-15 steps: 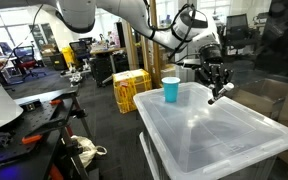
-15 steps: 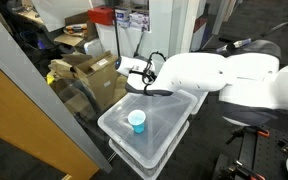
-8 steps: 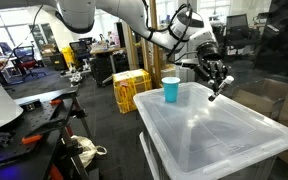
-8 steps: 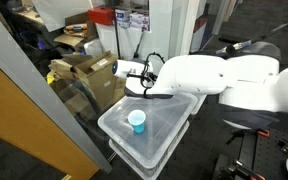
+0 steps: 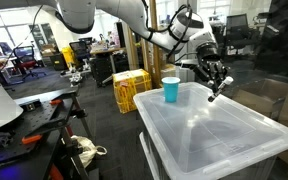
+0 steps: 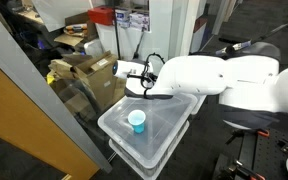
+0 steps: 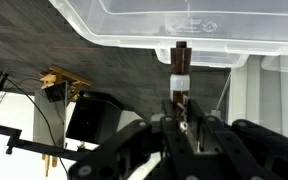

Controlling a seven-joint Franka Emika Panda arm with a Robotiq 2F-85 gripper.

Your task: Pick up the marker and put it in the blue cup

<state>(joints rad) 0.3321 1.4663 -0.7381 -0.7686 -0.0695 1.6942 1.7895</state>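
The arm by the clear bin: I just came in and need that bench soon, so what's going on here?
The robot's hand is shut on a marker and holds it in the air near the edge of the bin. The cup stands upright on top of the bin, apart from the hand. The marker is not yet in the cup.

The blue cup stands upright on the clear tub's lid, toward its left corner. The white arm reaches over the far edge, where its dark gripper hangs, jaws seemingly closed.
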